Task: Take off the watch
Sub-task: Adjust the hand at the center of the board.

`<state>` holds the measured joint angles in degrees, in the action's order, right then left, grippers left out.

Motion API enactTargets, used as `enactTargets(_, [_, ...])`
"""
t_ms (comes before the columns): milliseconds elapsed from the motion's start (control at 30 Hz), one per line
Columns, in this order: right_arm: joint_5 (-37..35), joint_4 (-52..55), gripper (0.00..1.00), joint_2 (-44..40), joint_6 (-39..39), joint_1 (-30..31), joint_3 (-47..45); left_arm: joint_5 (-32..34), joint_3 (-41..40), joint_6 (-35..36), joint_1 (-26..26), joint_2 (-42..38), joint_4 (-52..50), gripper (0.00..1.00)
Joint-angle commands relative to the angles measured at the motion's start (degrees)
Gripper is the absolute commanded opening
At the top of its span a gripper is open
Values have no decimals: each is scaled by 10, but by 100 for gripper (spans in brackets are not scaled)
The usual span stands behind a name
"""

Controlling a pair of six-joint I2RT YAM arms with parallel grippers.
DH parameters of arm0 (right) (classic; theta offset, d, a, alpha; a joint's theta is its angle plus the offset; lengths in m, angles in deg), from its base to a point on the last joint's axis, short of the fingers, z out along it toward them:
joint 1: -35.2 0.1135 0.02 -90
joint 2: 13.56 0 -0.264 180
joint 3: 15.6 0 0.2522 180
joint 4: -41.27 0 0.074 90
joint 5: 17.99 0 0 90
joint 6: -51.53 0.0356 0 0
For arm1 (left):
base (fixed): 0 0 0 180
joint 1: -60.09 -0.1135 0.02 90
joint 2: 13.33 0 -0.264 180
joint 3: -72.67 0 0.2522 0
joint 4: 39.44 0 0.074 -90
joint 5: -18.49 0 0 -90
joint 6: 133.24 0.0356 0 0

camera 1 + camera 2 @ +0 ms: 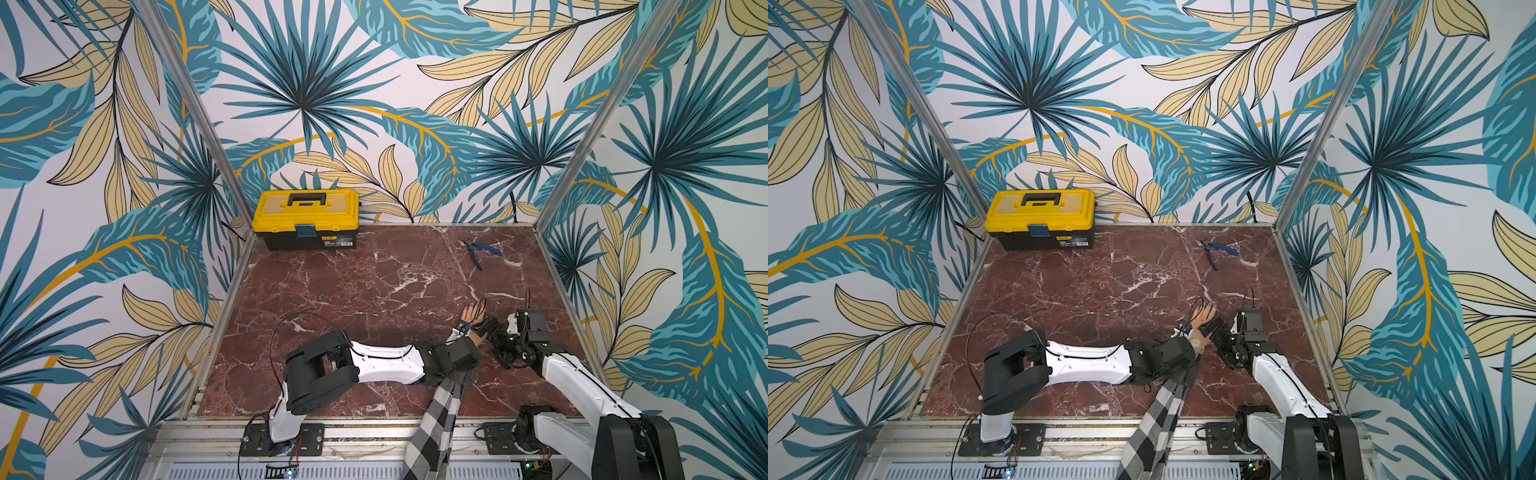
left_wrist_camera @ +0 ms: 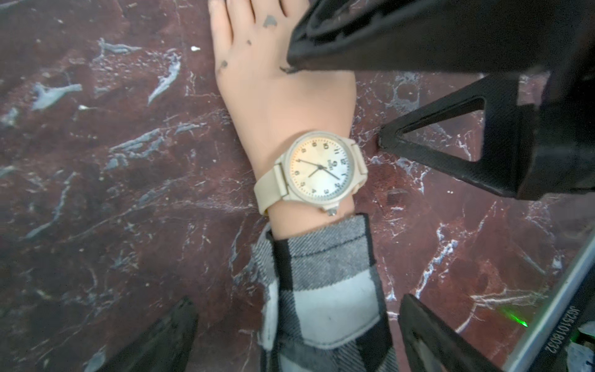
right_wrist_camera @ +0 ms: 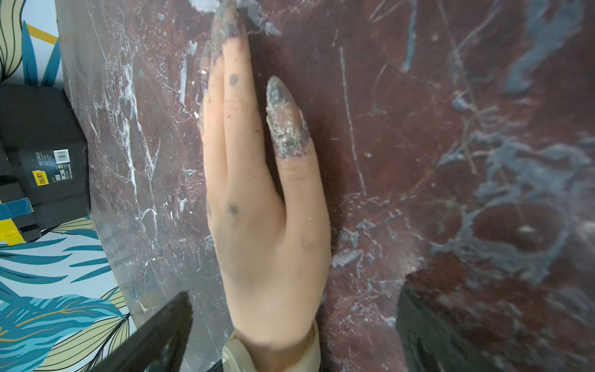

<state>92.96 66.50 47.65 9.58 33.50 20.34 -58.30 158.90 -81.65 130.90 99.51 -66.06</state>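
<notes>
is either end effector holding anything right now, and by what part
Nothing is held. The left end effector and right end effector are both open, and the watch is strapped round the mannequin wrist.

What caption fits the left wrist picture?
Pale gold watch worn by the mannequin hand, next to the checked sleeve.

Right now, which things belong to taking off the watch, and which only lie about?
For the job: round pale gold wristwatch with beige strap; peach mannequin hand wearing it; open left pincer; open right pincer.
Lying about: yellow-and-black plastic toolbox; blue-handled metal pliers.
</notes>
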Motion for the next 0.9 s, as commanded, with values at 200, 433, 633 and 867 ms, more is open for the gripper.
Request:
enactTargets(200, [38,-166,99,22,15,-7,-57,4,-50,-32,-23,-5,-13,99])
enactTargets(433, [66,-235,87,61,17,-8,-68,1,-51,-34,-26,0,-12,99])
enactTargets(633, [98,-346,75,94,46,-8,-92,-8,-52,-34,-28,0,-12,99])
enactTargets(867, [119,-412,63,109,57,-7,-98,-30,-55,-35,-36,2,-11,99])
